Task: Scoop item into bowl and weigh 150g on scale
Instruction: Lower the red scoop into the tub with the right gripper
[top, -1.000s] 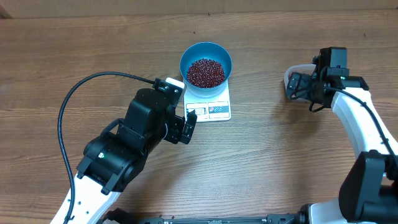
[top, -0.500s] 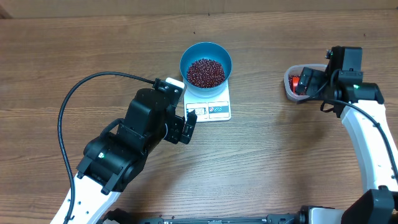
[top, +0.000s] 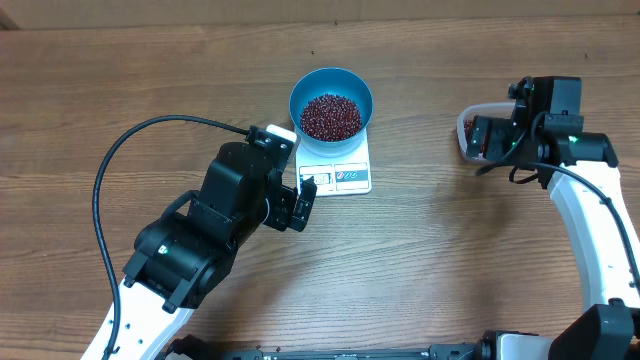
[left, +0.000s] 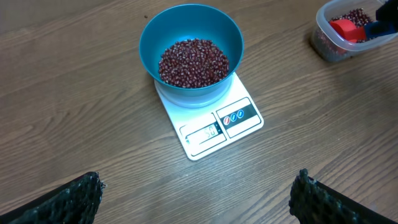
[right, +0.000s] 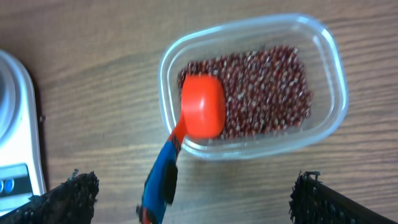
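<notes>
Since a moment ago the right gripper (right: 196, 202) has slid back left over the clear rectangular plastic tub (right: 333, 81), hiding the red-orange measuring scoop (right: 202, 106) from overhead. Glossy red-brown beans (left: 193, 61) lie in the round bright blue plastic bowl (left: 149, 37) on the flat white kitchen scale (left: 177, 115), whose display is too faint to read. More beans fill the tub under the scoop; its blurred blue handle lies between the right jaws, spread wide, gripping nothing. Near the scale, the left gripper (left: 196, 202) is equally wide and empty
</notes>
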